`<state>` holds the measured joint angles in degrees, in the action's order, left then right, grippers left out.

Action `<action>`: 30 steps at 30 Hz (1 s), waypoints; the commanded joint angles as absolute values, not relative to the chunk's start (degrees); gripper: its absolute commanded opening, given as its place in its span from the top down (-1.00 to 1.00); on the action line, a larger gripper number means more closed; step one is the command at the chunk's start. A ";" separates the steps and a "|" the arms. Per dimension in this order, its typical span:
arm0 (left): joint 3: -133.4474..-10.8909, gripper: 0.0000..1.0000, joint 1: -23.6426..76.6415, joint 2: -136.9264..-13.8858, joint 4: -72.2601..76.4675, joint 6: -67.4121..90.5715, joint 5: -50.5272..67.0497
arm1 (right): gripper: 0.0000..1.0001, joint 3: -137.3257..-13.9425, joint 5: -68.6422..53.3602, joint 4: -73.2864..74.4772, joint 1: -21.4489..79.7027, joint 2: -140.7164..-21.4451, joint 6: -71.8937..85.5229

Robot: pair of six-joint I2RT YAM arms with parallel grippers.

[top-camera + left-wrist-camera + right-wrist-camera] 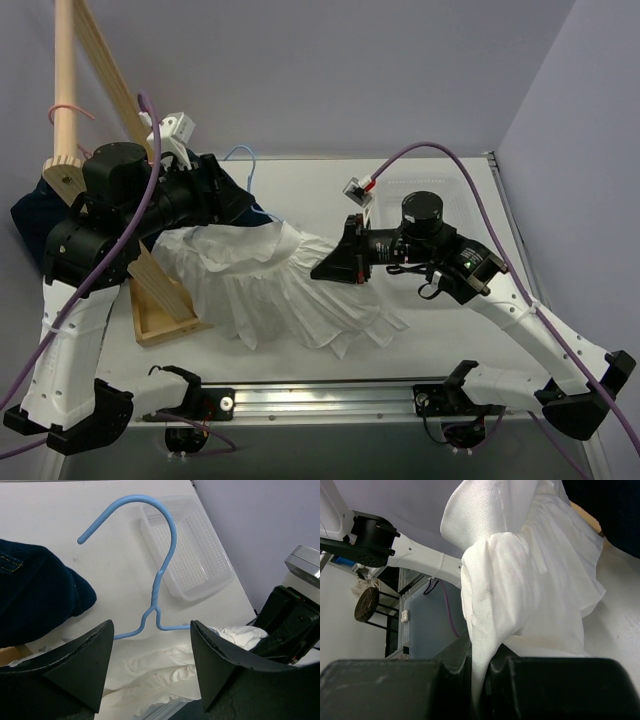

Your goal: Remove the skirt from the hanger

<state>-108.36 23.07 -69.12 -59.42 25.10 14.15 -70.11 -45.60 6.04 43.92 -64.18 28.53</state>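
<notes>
The white ruffled skirt (280, 285) is held up above the table between the arms. My right gripper (325, 268) is shut on a fold of its waist end, and the wrist view shows the fabric (520, 570) pinched between the closed jaws (482, 652). The light-blue wire hanger (155, 587) has its hook pointing away; the hook (252, 165) and part of a shoulder show from above. My left gripper (150, 645) is open, its fingers straddling the hanger's neck above the skirt (160, 672), holding nothing. The hanger's shoulders are partly hidden.
A dark navy denim garment (35, 595) lies left of the hanger. A clear plastic basket (200, 555) sits beyond the hook. A wooden rack (165, 305) stands at left, with a pink hanger (70, 110) on its pole.
</notes>
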 commanded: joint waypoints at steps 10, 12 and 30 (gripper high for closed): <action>-109.77 -0.25 25.30 -73.29 -58.27 23.30 10.73 | 1.00 -73.83 -45.88 3.60 45.70 -65.57 28.30; -110.30 -0.23 27.68 -73.74 -60.20 22.07 6.61 | 1.00 -74.44 -45.35 3.78 45.70 -65.74 28.13; -110.56 0.95 32.43 -74.62 -64.24 18.73 -1.58 | 1.00 -75.94 -42.10 5.09 45.88 -66.44 29.26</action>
